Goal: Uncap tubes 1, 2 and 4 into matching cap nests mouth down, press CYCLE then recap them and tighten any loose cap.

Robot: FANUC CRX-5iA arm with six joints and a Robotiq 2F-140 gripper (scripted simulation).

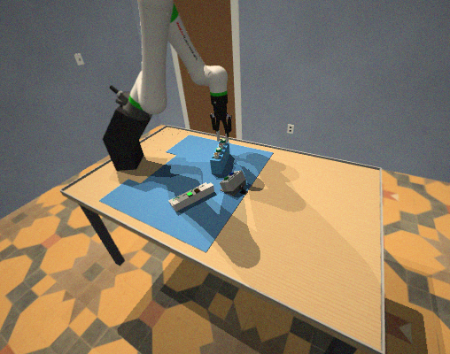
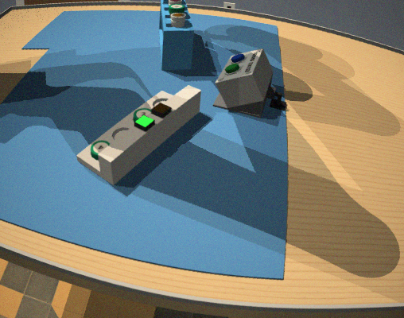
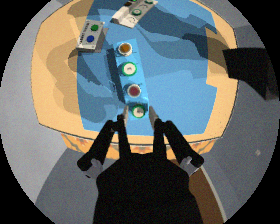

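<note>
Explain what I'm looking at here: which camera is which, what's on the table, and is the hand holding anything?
The white machine is a single robot arm with a two-finger hand. The top view looks down on the whole table, the exterior view looks across it from close by, and the round wrist view looks down past the fingers.

On the blue mat stand three things:
- A blue block with four tubes in a row. Two are capped green and two are open.
- A pale tray with a lit green lamp and two green caps in its nests.
- A small grey desk with a blue key and a green key.

The hand's fingers flank the end tube's cap. The hand is open and grips nothing.
</note>
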